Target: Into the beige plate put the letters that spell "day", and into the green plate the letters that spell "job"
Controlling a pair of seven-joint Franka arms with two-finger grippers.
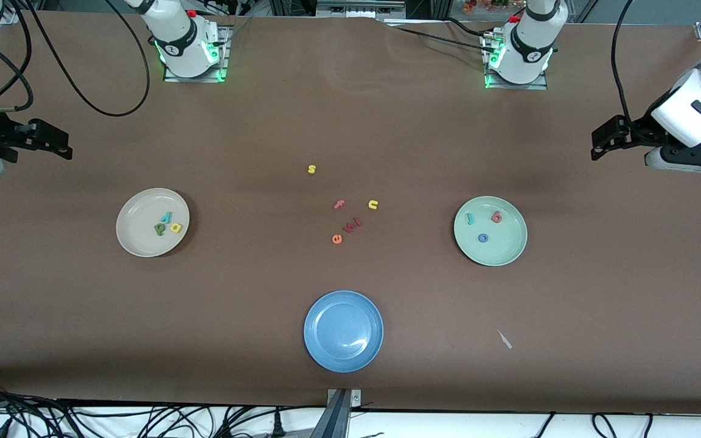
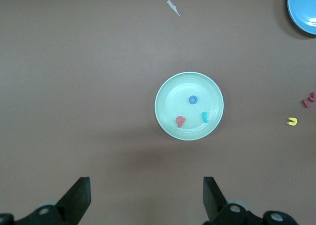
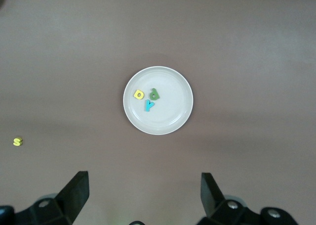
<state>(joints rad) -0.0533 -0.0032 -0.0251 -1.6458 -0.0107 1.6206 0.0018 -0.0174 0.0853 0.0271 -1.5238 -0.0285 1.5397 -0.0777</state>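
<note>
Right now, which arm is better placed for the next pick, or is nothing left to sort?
Neither is clearly better placed, and loose letters are left to sort; the yellow d, green a and teal y lie in the beige plate, and j, o, b in the green plate.

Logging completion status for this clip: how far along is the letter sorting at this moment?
Partly done: the yellow d, green a and teal y lie in the beige plate; the teal j, blue o and salmon-red b lie in the green plate. In hand: nothing; the left gripper and right gripper are open, high above their plates. Left: the yellow s and other loose letters in the middle of the table.
</note>
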